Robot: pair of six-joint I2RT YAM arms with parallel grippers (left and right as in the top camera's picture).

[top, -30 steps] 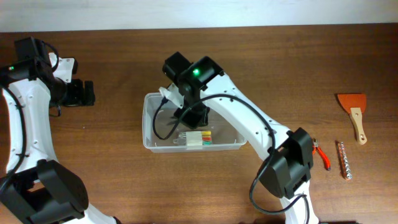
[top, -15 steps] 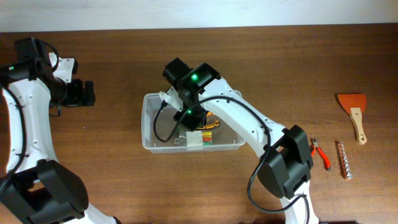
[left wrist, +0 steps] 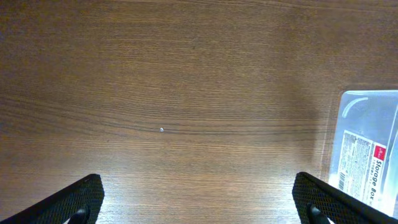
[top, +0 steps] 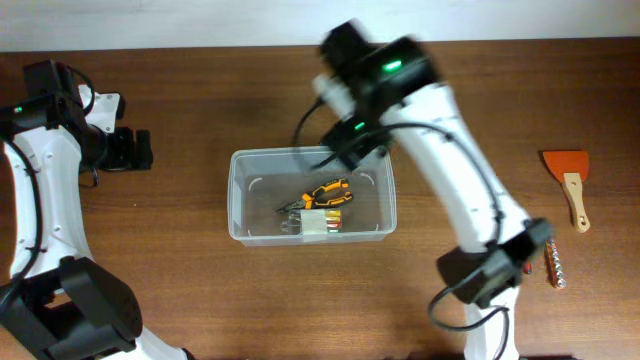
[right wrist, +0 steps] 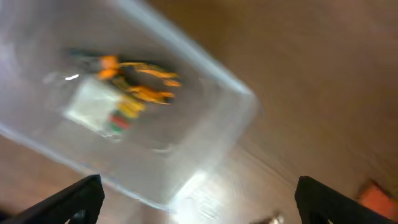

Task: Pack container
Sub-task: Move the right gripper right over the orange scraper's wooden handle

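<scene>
- I see the container (top: 236, 195) mid-tabletop (top: 200, 300), orange pliers (top: 328, 192) and a bit case (top: 318, 223) inside.
- My right hand (right wrist: 202, 202) hangs released at its 1 o'clock.
- My left hand (left wrist: 200, 202), released, sits at its 10 o'clock.

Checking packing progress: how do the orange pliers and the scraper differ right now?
The orange pliers lie inside the container; the scraper lies on the table at far right. The pliers have orange-and-black grips; the scraper has an orange blade and pale wooden handle. Both lie flat, unheld.
</scene>
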